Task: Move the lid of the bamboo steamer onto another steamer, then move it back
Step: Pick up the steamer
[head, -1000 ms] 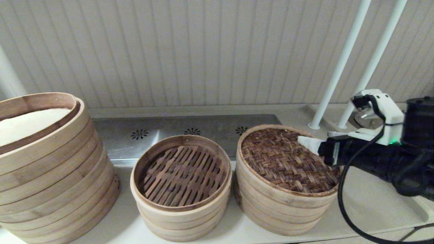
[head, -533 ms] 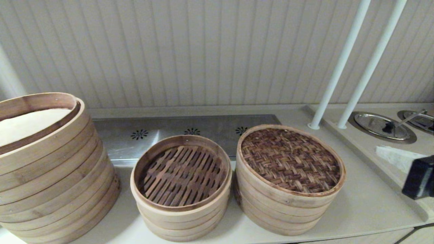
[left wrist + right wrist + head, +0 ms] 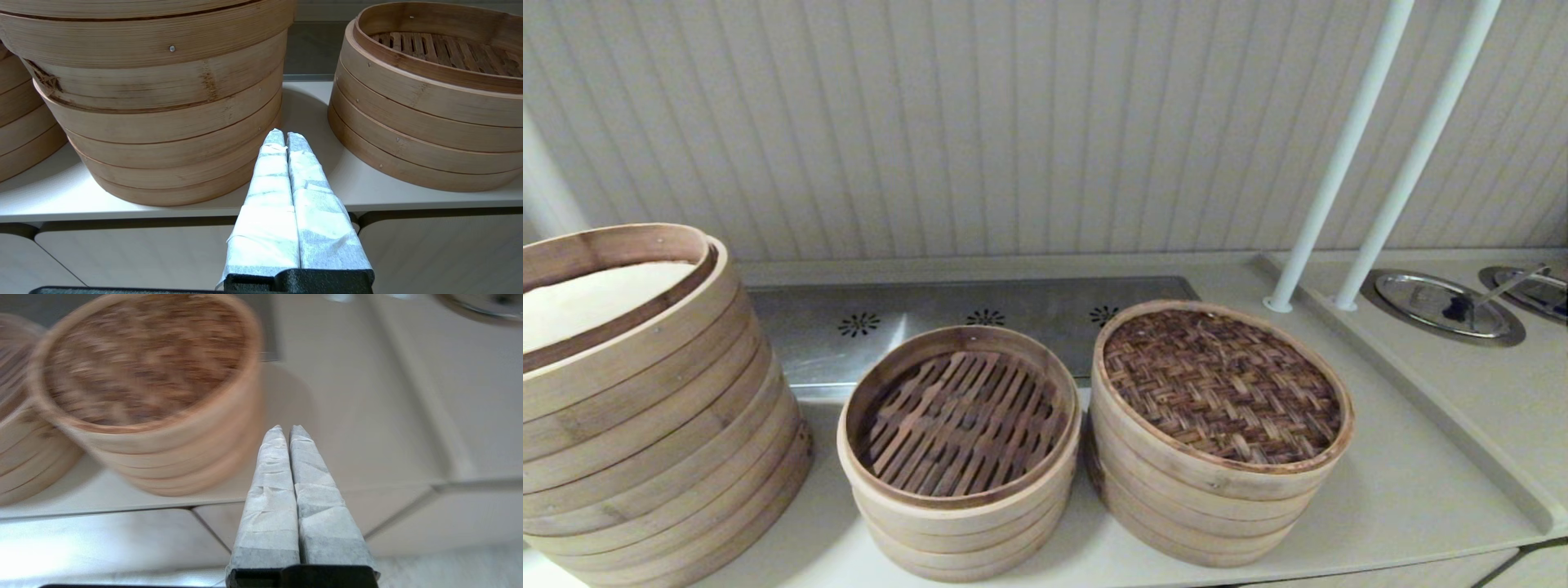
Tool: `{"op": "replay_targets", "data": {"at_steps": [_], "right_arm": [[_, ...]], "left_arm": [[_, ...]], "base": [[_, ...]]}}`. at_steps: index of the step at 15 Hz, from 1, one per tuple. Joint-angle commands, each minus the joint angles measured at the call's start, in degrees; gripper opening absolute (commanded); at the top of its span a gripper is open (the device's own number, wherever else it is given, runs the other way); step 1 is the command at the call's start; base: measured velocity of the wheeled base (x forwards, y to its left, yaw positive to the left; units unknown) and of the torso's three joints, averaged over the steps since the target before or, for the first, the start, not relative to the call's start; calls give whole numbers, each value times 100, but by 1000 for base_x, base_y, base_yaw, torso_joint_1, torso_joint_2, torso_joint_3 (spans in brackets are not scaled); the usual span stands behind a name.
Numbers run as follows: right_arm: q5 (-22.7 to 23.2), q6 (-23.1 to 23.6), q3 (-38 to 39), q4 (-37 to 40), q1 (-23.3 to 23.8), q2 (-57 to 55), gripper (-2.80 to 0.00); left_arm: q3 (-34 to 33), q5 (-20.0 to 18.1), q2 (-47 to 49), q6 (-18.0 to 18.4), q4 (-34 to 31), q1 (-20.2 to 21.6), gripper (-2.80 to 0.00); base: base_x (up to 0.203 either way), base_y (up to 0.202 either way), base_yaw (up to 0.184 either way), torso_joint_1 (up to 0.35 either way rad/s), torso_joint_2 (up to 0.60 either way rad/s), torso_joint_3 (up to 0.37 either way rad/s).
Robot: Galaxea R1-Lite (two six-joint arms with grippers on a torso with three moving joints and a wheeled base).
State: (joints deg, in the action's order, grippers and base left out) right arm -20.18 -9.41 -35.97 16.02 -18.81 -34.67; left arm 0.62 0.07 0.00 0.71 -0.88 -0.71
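The right gripper has pulled away with its jaws pressed together and empty, leaving the bamboo steamer lid sitting on the right-hand steamer, so the job looks done.

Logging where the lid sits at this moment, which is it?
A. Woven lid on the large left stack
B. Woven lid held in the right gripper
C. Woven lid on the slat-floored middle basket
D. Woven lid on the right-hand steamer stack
D: the bamboo steamer lid caps the right-hand steamer stack, while the slat-floored basket beside it stands open and the right gripper is shut on nothing, off the counter's front edge.
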Motion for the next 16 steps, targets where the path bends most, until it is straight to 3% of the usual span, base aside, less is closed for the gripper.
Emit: {"op": "replay_targets", "data": {"at_steps": [1,6,10,14,16], "right_arm": [[3,14,93,160,432,649,-280],[325,371,1158,213,1332,1654,-280],[564,799,2348,-598,1759,2172,-280],[1707,1092,2960,-1078,1808,2902,-280],[1994,1100,3274,-1111,1811,3034,-280]], "left_arm": [[-1,2,9,0,0,0,-280],[-1,2,9,0,0,0,-280],[-1,2,9,0,0,0,-280],[-1,2,9,0,0,0,-280],[-1,2,9,0,0,0,-280]], "base": [[0,0,0,0,0,0],[0,0,0,0,0,0],[0,0,0,0,0,0],[0,0,0,0,0,0],[0,0,0,0,0,0]]}}
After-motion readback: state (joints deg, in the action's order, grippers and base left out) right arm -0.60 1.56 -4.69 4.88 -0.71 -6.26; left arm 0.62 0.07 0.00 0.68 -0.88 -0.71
